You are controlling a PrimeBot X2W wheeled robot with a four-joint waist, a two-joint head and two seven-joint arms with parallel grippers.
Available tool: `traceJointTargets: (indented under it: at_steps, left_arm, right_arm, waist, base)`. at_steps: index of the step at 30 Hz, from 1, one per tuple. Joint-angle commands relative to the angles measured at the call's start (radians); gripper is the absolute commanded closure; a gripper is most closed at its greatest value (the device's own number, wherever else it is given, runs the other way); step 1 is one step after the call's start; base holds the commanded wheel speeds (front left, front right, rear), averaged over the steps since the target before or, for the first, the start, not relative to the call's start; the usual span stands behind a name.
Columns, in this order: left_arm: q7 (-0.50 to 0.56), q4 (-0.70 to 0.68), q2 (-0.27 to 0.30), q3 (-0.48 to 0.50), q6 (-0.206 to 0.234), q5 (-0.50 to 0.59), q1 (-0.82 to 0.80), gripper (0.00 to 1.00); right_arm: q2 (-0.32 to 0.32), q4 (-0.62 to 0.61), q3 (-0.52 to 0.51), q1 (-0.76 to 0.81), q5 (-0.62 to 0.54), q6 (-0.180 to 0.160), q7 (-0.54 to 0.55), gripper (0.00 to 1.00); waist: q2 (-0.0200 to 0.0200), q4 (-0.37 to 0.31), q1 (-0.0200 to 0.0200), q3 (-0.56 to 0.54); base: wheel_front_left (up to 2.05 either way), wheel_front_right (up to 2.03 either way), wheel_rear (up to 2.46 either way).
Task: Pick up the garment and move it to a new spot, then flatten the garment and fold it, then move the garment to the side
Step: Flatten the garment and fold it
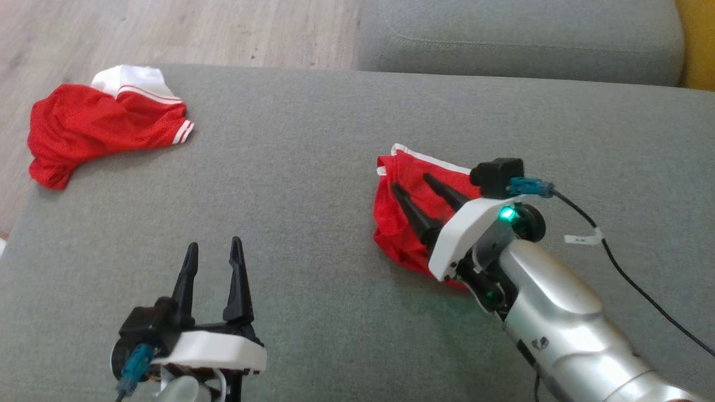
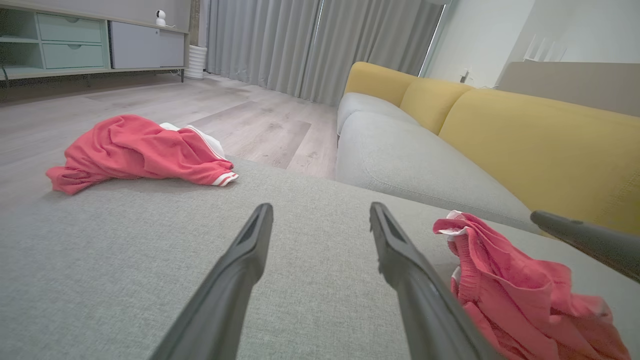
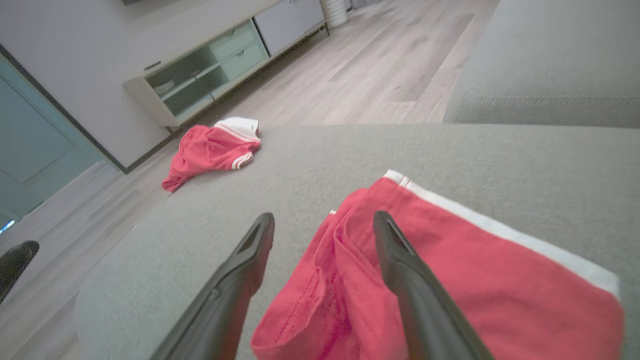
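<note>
A red garment with a white band lies bunched and folded on the grey cushion, right of centre. My right gripper hovers over it, open, its two dark fingers spread above the cloth with nothing between them. In the right wrist view the garment lies under and to the right of that gripper. My left gripper is open near the front left, apart from the cloth. The left wrist view has the garment at the lower right of the left gripper.
A second red and white garment lies crumpled at the cushion's far left corner, hanging over the edge toward the wooden floor. A grey sofa seat adjoins at the back. A black cable trails from my right wrist.
</note>
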Motion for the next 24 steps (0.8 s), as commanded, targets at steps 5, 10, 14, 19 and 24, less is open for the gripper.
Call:
traceJointTargets:
  at_steps: [5,10,14,19,24]
  left_arm:
    - [-0.008,-0.035,0.009,0.027,0.004,0.007,-0.021,0.0]
    - [-0.002,-0.046,0.014,0.024,0.007,0.005,-0.015,0.0]
    - [0.0,-0.054,0.019,0.022,0.008,0.006,-0.016,0.0]
    - [0.001,-0.059,0.021,0.022,0.011,0.006,-0.019,0.0]
    - [0.001,-0.056,0.021,0.024,0.011,0.004,-0.026,0.0]
  right_arm:
    - [-0.028,-0.075,-0.057,-0.005,-0.001,0.007,-0.064,0.0]
    - [-0.081,-0.073,-0.149,0.003,-0.056,0.007,-0.103,0.0]
    - [-0.116,-0.038,-0.199,0.011,-0.128,0.007,-0.097,0.55]
    - [-0.125,0.01,-0.193,0.03,-0.188,0.007,-0.041,1.0]
    - [-0.11,0.038,-0.135,0.053,-0.198,0.007,0.0,1.0]
  waist:
    - [0.0,-0.025,-0.0001,-0.015]
    - [0.0,-0.031,-0.0001,-0.018]
    - [0.0,-0.023,-0.0001,-0.009]
    - [0.0,-0.005,-0.0001,0.009]
    - [0.0,0.014,-0.0001,0.021]
  base:
    - [0.0,0.0,0.0]
    - [0.0,0.0,0.0]
    - [0.0,0.0,0.0]
    - [0.0,0.0,0.0]
    - [0.0,0.0,0.0]
